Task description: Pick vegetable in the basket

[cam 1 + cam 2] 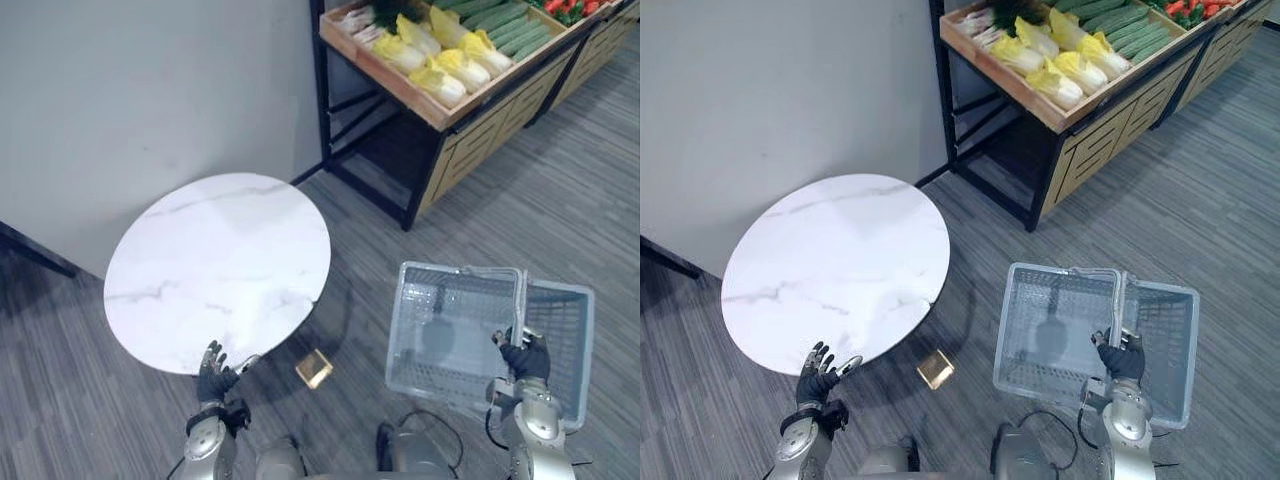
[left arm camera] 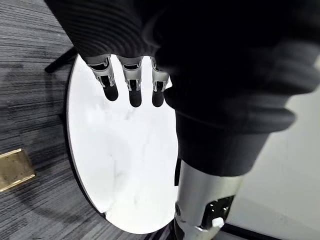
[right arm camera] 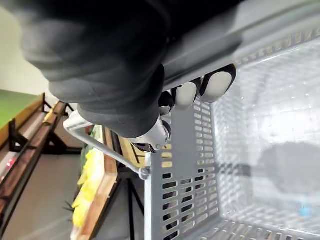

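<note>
My right hand is shut on the handle of a pale grey plastic basket, which hangs empty at my lower right; its fingers curl round the handle bar. Vegetables lie far off on a wooden shelf at the top: yellow-white cabbages in front and green cucumbers behind them. My left hand is open, fingers straight, at the near edge of a round white marble table. It holds nothing.
A grey wall rises behind the table. The shelf stands on a black frame with wooden crates below. A small gold block lies on the grey carpet between table and basket.
</note>
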### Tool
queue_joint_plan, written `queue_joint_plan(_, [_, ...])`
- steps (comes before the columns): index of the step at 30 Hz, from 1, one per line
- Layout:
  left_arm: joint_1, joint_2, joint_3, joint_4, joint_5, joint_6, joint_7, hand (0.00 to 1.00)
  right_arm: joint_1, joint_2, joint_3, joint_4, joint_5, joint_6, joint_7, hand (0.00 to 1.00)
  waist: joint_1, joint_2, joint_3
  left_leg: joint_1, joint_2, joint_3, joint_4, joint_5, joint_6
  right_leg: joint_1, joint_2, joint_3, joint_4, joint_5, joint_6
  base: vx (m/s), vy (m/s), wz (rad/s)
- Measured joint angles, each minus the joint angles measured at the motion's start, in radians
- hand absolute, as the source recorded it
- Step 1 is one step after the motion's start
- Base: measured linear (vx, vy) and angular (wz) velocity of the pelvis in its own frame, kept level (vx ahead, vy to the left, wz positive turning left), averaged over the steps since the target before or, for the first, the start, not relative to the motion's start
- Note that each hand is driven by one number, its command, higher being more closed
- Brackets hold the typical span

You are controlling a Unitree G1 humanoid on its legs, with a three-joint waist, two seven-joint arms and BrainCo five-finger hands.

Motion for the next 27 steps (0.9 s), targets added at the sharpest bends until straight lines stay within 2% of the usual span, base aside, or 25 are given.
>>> queue_joint_plan(5, [-0.004, 0.020, 0.001, 0.000, 0.019, 0.000, 0.006, 0.00, -0.009, 0.006, 0.000, 0.024, 0.000, 0.000, 0.000, 1.00, -0.008, -0.002, 0.002, 0.024, 0.038, 0.154, 0.052, -0.058, 0.002, -0.040, 0.043, 0.107, -0.049, 0.050, 0.007, -0.04, 0.113, -1.00])
queue_joint_plan(6, [-0.005, 0.028, 0.002, 0.002, 0.020, 0.000, 0.017, 0.00, -0.020, 0.004, 0.001, 0.058, 0.000, -0.003, 0.001, 1.00, -0.024, -0.010, 0.003, 0.040, 0.045, 0.200, 0.041, -0.061, -0.002, -0.044, 0.020, 0.049, -0.064, 0.051, -0.012, 0.01, 0.112, -1.14])
queue_joint_plan(7, [-0.007, 0.039, 0.010, 0.015, 0.029, 0.000, 0.020, 0.00, -0.048, 0.001, 0.001, 0.109, 0.000, -0.003, 0.001, 1.00, -0.029, -0.018, 0.006, 0.065, 0.052, 0.252, 0.025, -0.064, -0.007, -0.050, -0.026, -0.061, -0.067, 0.066, -0.037, 0.03, 0.083, -1.12])
queue_joint_plan(9, [-0.013, 0.051, 0.013, 0.053, 0.030, 0.000, 0.020, 0.00, -0.084, -0.007, 0.004, 0.184, 0.000, -0.003, 0.003, 1.00, -0.029, -0.019, 0.010, 0.104, 0.068, 0.325, 0.011, -0.072, -0.025, -0.049, -0.079, -0.210, -0.059, 0.078, -0.054, 0.08, 0.033, -1.22])
queue_joint_plan(10, [-0.022, 0.055, 0.012, 0.078, 0.030, 0.001, 0.020, 0.00, -0.101, -0.016, 0.006, 0.227, 0.000, -0.003, 0.004, 1.00, -0.030, -0.020, 0.009, 0.125, 0.077, 0.360, 0.009, -0.079, -0.040, -0.052, -0.103, -0.284, -0.050, 0.082, -0.048, 0.18, -0.009, -1.28])
queue_joint_plan(12, [-0.041, 0.070, 0.013, 0.102, 0.032, 0.002, 0.018, 0.00, -0.110, -0.027, 0.004, 0.259, -0.002, -0.002, 0.006, 1.00, -0.046, -0.011, 0.014, 0.141, 0.086, 0.377, 0.005, -0.067, -0.063, -0.071, -0.079, -0.268, -0.033, 0.095, -0.050, 0.23, -0.060, -0.89])
queue_joint_plan(15, [-0.060, 0.057, 0.009, 0.109, 0.039, 0.007, 0.016, 0.00, -0.122, -0.055, 0.003, 0.260, -0.002, -0.002, 0.007, 1.00, -0.071, 0.011, 0.028, 0.147, 0.149, 0.342, 0.136, -0.046, -0.064, -0.068, -0.038, -0.266, 0.011, 0.056, -0.108, 0.31, -0.164, -0.76])
queue_joint_plan(16, [-0.068, 0.047, 0.004, 0.110, 0.040, 0.008, 0.016, 0.00, -0.115, -0.062, 0.003, 0.259, -0.004, -0.001, 0.012, 1.00, -0.075, 0.021, 0.035, 0.131, 0.194, 0.290, 0.279, -0.002, -0.011, -0.026, -0.017, -0.262, 0.012, 0.046, -0.124, 0.33, -0.180, -0.73])
queue_joint_plan(17, [-0.065, 0.045, -0.006, 0.110, 0.040, 0.008, 0.016, 0.00, -0.108, -0.062, 0.004, 0.254, -0.011, -0.001, 0.017, 1.00, -0.070, 0.022, 0.038, 0.102, 0.221, 0.236, 0.398, 0.082, 0.059, 0.018, -0.001, -0.243, -0.001, 0.039, -0.134, 0.47, -0.207, -1.20])
queue_joint_plan(18, [-0.052, 0.045, -0.020, 0.107, 0.038, 0.006, 0.017, 0.00, -0.092, -0.063, 0.008, 0.234, -0.019, -0.002, 0.017, 1.00, -0.049, 0.008, 0.043, 0.047, 0.220, 0.115, 0.563, 0.227, 0.087, 0.095, 0.012, -0.193, -0.046, 0.017, -0.142, 0.42, -0.108, -1.12])
queue_joint_plan(19, [-0.051, 0.045, -0.027, 0.104, 0.037, 0.004, 0.017, 0.00, -0.088, -0.062, 0.013, 0.218, -0.021, -0.002, 0.015, 1.00, -0.046, 0.012, 0.041, 0.006, 0.205, 0.071, 0.619, 0.155, 0.045, 0.116, 0.006, -0.163, -0.069, -0.006, -0.141, 0.35, -0.020, -1.00])
queue_joint_plan(20, [-0.054, 0.041, -0.029, 0.104, 0.036, 0.004, 0.017, 0.00, -0.093, -0.062, 0.008, 0.212, -0.021, -0.003, 0.010, 1.00, -0.042, 0.022, 0.043, -0.036, 0.190, 0.038, 0.655, 0.088, 0.024, 0.124, 0.011, -0.148, -0.075, -0.014, -0.139, 0.27, 0.098, -0.90])
queue_joint_plan(21, [-0.058, 0.039, -0.030, 0.104, 0.036, 0.005, 0.017, 0.00, -0.103, -0.068, 0.004, 0.212, -0.021, -0.002, 0.003, 1.00, -0.025, 0.021, 0.045, -0.146, 0.126, -0.019, 0.642, -0.019, 0.024, 0.142, 0.007, -0.098, -0.084, -0.038, -0.141, 0.34, 0.115, -0.90])
queue_joint_plan(22, [-0.055, 0.040, -0.030, 0.104, 0.036, 0.005, 0.017, 0.00, -0.104, -0.067, 0.004, 0.211, -0.021, -0.002, 0.003, 1.00, -0.018, 0.017, 0.047, -0.205, 0.094, -0.032, 0.601, -0.051, 0.032, 0.163, 0.000, -0.080, -0.095, -0.049, -0.132, 0.37, 0.125, -0.81])
queue_joint_plan(23, [-0.054, 0.039, -0.030, 0.104, 0.036, 0.005, 0.017, 0.00, -0.105, -0.066, 0.004, 0.211, -0.021, -0.002, 0.002, 1.00, -0.013, 0.013, 0.050, -0.236, 0.069, -0.035, 0.558, -0.056, 0.037, 0.179, -0.009, -0.071, -0.100, -0.059, -0.119, 0.41, 0.159, -0.55])
queue_joint_plan(24, [-0.045, 0.038, -0.031, 0.098, 0.037, 0.006, 0.017, 0.00, -0.109, -0.069, 0.004, 0.209, -0.021, -0.002, -0.001, 1.00, 0.000, 0.005, 0.055, -0.294, 0.013, -0.042, 0.408, -0.050, 0.029, 0.218, -0.035, -0.045, -0.101, -0.098, -0.085, 0.42, 0.229, -0.46])
queue_joint_plan(25, [-0.038, 0.037, -0.033, 0.094, 0.037, 0.006, 0.017, 0.00, -0.110, -0.074, 0.004, 0.208, -0.021, -0.002, -0.003, 1.00, 0.003, 0.007, 0.056, -0.310, -0.012, -0.055, 0.331, -0.037, 0.016, 0.231, -0.045, -0.035, -0.102, -0.117, -0.064, 0.43, 0.264, -0.54])
queue_joint_plan(26, [-0.025, 0.033, -0.036, 0.085, 0.038, 0.006, 0.018, 0.00, -0.110, -0.083, 0.005, 0.208, -0.019, -0.002, -0.007, 1.00, 0.010, 0.022, 0.051, -0.312, -0.044, -0.093, 0.176, 0.005, -0.013, 0.247, -0.045, -0.015, -0.098, -0.148, -0.027, 0.46, 0.307, -0.75])
queue_joint_plan(27, [-0.011, 0.033, -0.038, 0.080, 0.041, 0.007, 0.020, 0.00, -0.124, -0.078, 0.009, 0.230, -0.020, 0.000, -0.022, 1.00, 0.034, 0.015, 0.046, -0.286, -0.079, -0.086, 0.148, 0.092, 0.085, 0.268, -0.064, 0.039, -0.098, -0.172, 0.010, 0.51, 0.278, -0.57])
